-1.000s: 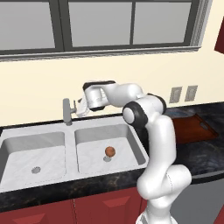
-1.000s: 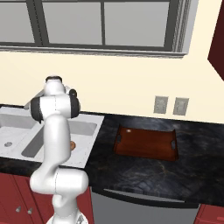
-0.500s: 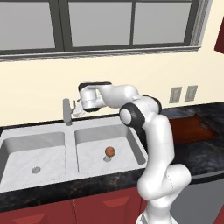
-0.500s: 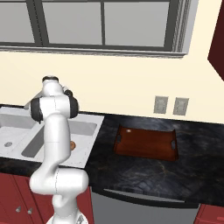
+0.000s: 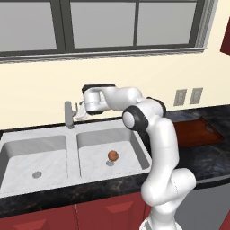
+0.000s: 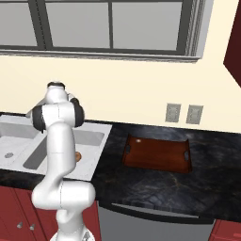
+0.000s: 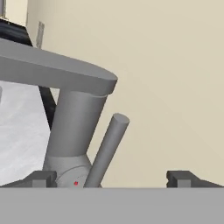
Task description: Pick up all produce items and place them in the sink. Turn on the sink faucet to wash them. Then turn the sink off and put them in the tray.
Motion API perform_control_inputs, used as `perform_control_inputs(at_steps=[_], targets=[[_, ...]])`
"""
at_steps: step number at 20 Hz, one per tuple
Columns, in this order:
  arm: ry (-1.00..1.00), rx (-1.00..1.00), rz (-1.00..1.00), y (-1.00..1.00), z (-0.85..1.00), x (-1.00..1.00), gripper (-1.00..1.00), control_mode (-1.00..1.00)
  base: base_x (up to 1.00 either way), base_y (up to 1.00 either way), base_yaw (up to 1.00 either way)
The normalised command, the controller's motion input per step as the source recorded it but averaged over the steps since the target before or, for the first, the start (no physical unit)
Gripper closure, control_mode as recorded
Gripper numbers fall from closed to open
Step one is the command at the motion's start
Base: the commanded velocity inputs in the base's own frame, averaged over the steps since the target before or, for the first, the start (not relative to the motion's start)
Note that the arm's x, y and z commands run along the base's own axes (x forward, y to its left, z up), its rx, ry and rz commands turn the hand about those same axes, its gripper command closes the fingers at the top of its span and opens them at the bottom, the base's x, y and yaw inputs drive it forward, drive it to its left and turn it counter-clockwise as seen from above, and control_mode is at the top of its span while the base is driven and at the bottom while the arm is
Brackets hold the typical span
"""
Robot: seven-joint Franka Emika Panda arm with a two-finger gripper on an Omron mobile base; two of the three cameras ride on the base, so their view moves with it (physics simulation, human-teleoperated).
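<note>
Left base view gives us our gripper (image 5: 80, 111) just beside the sink faucet (image 5: 68, 114), at its right. Up close we see our finger tips (image 7: 183, 179) spread wide, the faucet's slanted lever (image 7: 107, 148) rising between them, nothing pinched. Our produce item (image 5: 112, 155), a small reddish-brown ball, lies in the right basin of the sink (image 5: 54, 136); the tray (image 6: 157, 154) rests well apart on the dark counter (image 6: 155, 190).

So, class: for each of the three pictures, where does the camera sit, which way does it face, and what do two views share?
Left base view: behind the arm's left, facing the sink, faucet, open gripper.
Right base view: behind its right, facing the tray; the arm rises lower left.
Hand view: on the hand, facing the faucet lever; fingertips below.
Shared: both base views show the produce ball.
</note>
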Motion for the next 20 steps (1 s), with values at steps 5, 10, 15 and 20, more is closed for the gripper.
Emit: perform_control_inputs(at_steps=[5, 10, 15, 20], targets=[[-0.05, 0.02, 0.13, 0.24, 0.00, -0.03, -1.00, -1.00, 0.00, 0.00, 0.00], [0.00, 0.01, 0.10, 0.38, 0.00, 0.00, -1.00, -1.00, 0.00, 0.00, 0.00], [0.00, 0.00, 0.04, 0.35, 0.17, -0.05, -1.00, -1.00, 0.00, 0.00, 0.00], [0.00, 0.00, 0.00, 0.25, 0.43, -0.12, -1.00, -1.00, 0.00, 0.00, 0.00]])
